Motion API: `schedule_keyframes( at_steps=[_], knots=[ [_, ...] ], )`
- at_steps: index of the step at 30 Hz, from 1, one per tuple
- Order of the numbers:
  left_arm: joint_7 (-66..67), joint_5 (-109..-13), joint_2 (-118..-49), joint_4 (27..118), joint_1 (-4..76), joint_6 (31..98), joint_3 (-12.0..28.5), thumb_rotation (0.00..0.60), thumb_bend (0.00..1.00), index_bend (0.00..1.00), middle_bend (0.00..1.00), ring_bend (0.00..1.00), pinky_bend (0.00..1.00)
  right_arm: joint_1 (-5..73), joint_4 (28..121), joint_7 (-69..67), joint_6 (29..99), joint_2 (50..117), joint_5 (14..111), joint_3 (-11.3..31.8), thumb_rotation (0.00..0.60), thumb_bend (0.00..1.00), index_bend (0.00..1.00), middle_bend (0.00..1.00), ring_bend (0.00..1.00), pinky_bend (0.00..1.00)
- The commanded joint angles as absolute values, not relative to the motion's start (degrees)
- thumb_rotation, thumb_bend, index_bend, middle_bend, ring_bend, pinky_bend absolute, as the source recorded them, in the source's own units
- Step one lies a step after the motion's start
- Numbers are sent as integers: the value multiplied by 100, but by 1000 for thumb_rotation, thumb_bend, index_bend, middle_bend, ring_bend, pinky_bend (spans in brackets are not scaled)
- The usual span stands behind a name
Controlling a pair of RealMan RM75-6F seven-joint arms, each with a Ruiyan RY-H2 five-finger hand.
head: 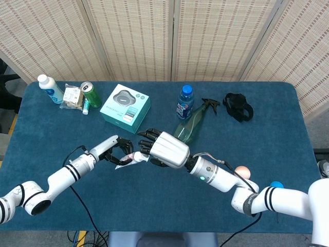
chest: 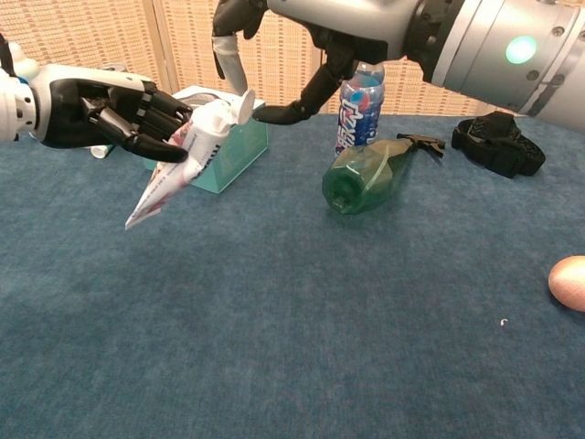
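My left hand (head: 114, 150) (chest: 108, 113) grips a white toothpaste tube (head: 127, 161) (chest: 186, 154) above the blue tabletop, left of centre. The tube slants, its white cap up and to the right, its flat crimped end down and to the left. My right hand (head: 165, 149) (chest: 315, 35) hovers just right of the cap with fingers spread. It holds nothing, and a small gap separates its fingertips from the cap.
A teal box (head: 125, 107) (chest: 228, 152) lies behind the tube. Further right stand a blue-capped bottle (head: 185, 102) (chest: 362, 99) and a toppled green spray bottle (head: 193, 123) (chest: 367, 174). A black strap bundle (head: 238, 107), a peach ball (head: 242, 171), a green can (head: 92, 94) and a white bottle (head: 50, 88) ring the table.
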State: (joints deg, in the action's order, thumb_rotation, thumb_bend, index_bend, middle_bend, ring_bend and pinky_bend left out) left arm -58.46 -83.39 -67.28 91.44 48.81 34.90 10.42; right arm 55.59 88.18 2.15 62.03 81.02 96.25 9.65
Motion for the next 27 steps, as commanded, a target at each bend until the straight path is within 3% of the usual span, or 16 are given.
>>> schedule_keyframes(
  at_steps=[1, 15, 27],
  knots=[
    [-5939, -8347, -6706, 9110, 4895, 3510, 1028, 600, 453, 589, 638, 438, 351, 5548, 8821, 222, 6200, 8095, 9612, 957, 600, 210, 668, 428, 187, 267],
    [-5923, -8462, -6589, 9034, 4932, 3612, 876, 600, 453, 590, 638, 438, 353, 5476, 8848, 178, 6319, 8061, 9638, 934, 600, 210, 668, 428, 187, 267],
    [-2514, -7815, -7068, 8727, 4756, 3993, 538, 600, 453, 589, 630, 432, 353, 4999, 9401, 393, 6778, 7241, 9638, 907, 600, 209, 668, 428, 187, 267]
  ],
)
